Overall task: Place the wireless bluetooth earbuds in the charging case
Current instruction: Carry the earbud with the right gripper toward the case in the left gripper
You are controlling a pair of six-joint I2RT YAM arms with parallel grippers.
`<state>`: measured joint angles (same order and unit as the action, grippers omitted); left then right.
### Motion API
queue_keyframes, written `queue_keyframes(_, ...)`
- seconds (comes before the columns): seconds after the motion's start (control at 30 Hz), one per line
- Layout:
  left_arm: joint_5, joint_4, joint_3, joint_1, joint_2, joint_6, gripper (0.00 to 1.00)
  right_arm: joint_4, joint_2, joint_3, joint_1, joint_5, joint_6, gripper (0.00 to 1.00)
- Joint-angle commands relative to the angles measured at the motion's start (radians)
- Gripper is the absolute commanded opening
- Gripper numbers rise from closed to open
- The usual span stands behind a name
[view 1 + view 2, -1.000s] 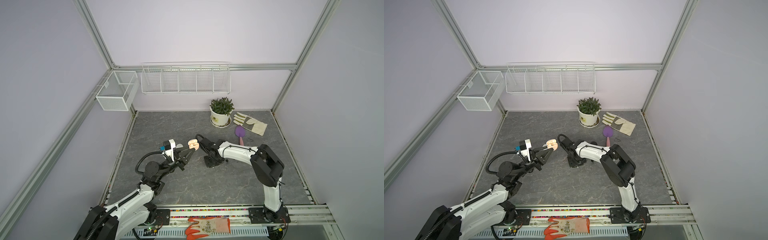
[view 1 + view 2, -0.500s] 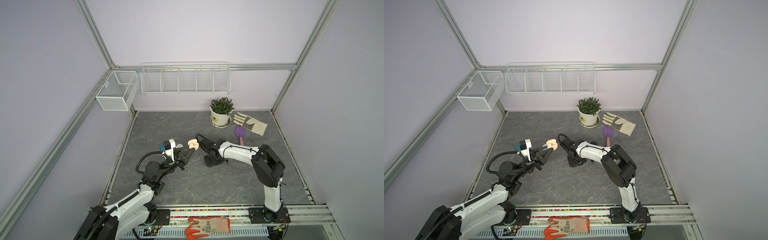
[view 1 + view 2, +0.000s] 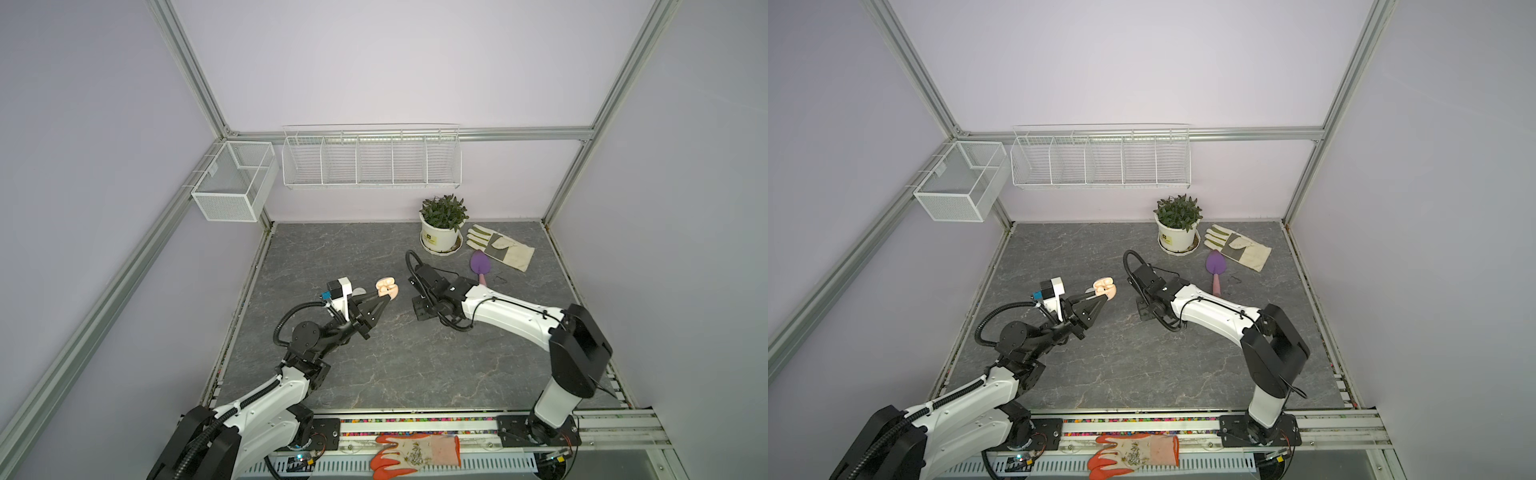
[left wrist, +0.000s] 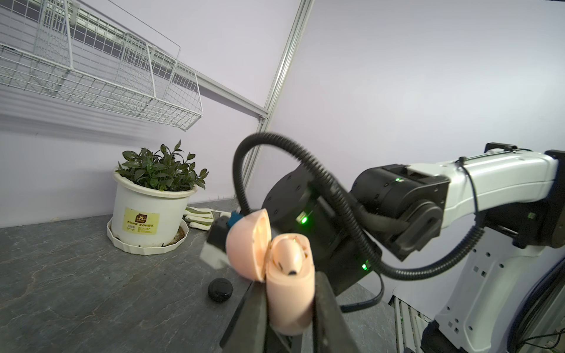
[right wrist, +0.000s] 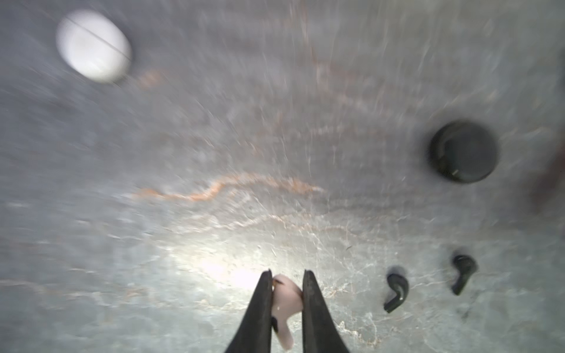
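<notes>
My left gripper [image 4: 289, 290] is shut on a peach-pink charging case [image 4: 290, 305] and holds it above the table, seen in both top views [image 3: 386, 287] [image 3: 1104, 286]. Its lid [image 4: 249, 244] stands open, and one pink earbud [image 4: 289, 253] sits inside. My right gripper [image 5: 287, 275] points down just over the table, shut on a pale pink earbud [image 5: 286, 296]. Two black earbuds [image 5: 396, 290] [image 5: 463, 273] lie on the table beside it. In the top views the right gripper's jaws are hidden under its wrist [image 3: 432, 286].
A round black case [image 5: 463, 151] [image 4: 220, 289] and a white oval case [image 5: 93, 45] lie shut on the grey table. At the back right are a potted plant [image 3: 442, 224], a work glove [image 3: 498, 251] and a purple trowel [image 3: 481, 264]. An orange glove [image 3: 415, 455] lies on the front rail.
</notes>
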<state>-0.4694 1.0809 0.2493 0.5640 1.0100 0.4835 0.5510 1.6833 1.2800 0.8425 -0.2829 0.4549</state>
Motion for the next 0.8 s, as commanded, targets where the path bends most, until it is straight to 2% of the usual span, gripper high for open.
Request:
queue_keyframes(0.0,-0.003,0.070,0.043,0.005,0.019,-0.010,0.00,-0.126,-0.102,-0.025,0.003,-0.050,-0.062,0.09)
queue_keyframes(0.17,-0.022,0.124,0.063,0.005,0.056,-0.011,0.00,-0.241,-0.235,-0.059,0.003,-0.051,-0.104,0.08)
queue_keyframes(0.4,-0.056,0.198,0.077,0.005,0.124,-0.065,0.00,-0.352,-0.371,-0.053,0.005,0.054,-0.084,0.08)
queue_keyframes(0.57,-0.090,0.263,0.089,0.005,0.188,-0.079,0.00,-0.464,-0.409,-0.056,0.034,0.114,-0.079,0.08)
queue_keyframes(0.77,-0.103,0.297,0.100,0.005,0.223,-0.075,0.00,-0.559,-0.393,-0.061,0.099,0.073,-0.069,0.07)
